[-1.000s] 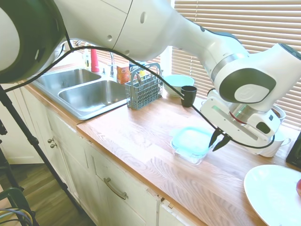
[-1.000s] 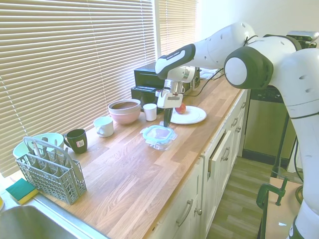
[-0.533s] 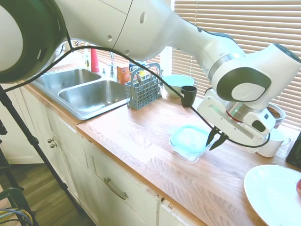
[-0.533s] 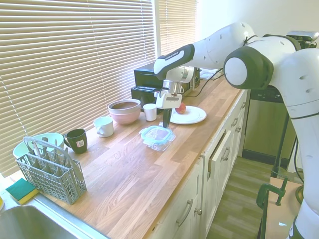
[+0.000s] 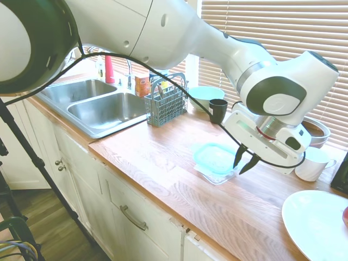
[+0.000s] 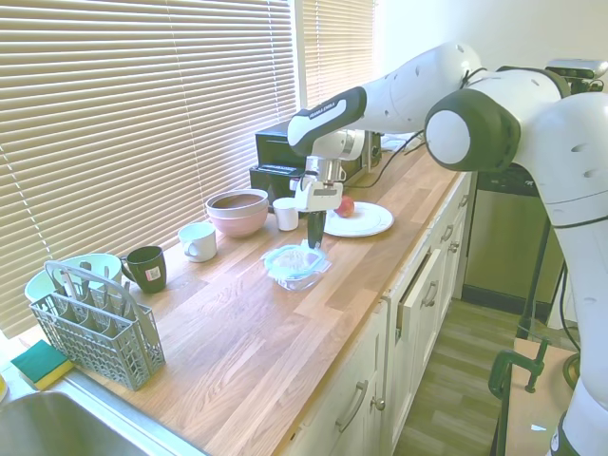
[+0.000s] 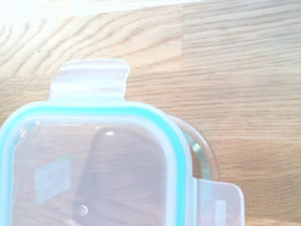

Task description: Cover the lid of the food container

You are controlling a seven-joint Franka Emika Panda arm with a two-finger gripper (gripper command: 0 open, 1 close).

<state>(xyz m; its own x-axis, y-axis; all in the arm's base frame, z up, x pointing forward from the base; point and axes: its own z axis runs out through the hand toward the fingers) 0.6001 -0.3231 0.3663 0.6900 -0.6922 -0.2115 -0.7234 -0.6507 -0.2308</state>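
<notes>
The lid [image 5: 215,157], clear with a teal rim, sits tilted and off-centre over the food container [image 5: 210,173], a small clear dish on the wooden counter. My gripper [image 5: 242,166] is at the lid's right edge, its dark fingers closed on that edge. From the other side, the gripper [image 6: 314,237] stands just behind the lid [image 6: 293,257], and the container [image 6: 304,277] shows under it. Close up, the lid [image 7: 94,165] leaves part of the container's rim [image 7: 204,155] uncovered beside one snap tab.
A dark mug [image 5: 218,110], a light-green bowl [image 5: 204,95] and a grey utensil basket [image 5: 166,103] stand behind on the left, by the sink [image 5: 103,109]. A white cup [image 5: 311,166], pink bowl [image 6: 237,211] and white plate [image 5: 315,223] stand on the right.
My gripper has moved left, toward the sink, and the lid has slid with it. The lid now sits further off the container and is more tilted.
</notes>
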